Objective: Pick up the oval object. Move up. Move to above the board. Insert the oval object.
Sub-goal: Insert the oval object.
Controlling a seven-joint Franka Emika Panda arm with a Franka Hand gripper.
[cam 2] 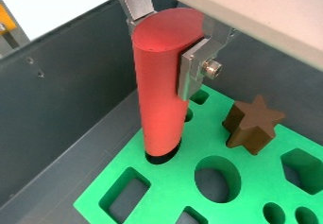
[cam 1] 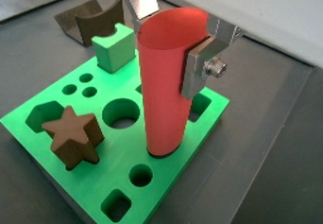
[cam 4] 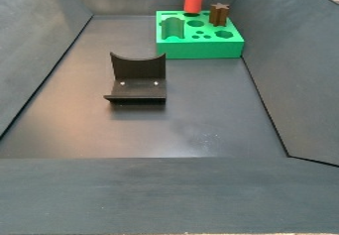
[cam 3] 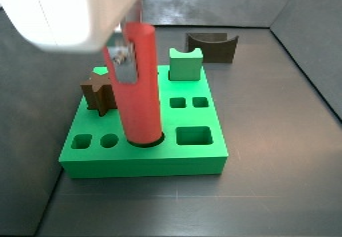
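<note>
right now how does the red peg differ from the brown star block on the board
The red peg is tall, smooth and rounded; the brown star block is short and pointed. The end effector, above the green board, grips the peg's top, while the star stands free. Both are upright, the star in a board hole and the peg just over one.

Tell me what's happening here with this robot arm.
The gripper is shut on the red oval object, holding it upright with its lower end at or in a hole of the green board. A brown star block and a small green block stand on the board. The fixture stands apart on the floor.
</note>
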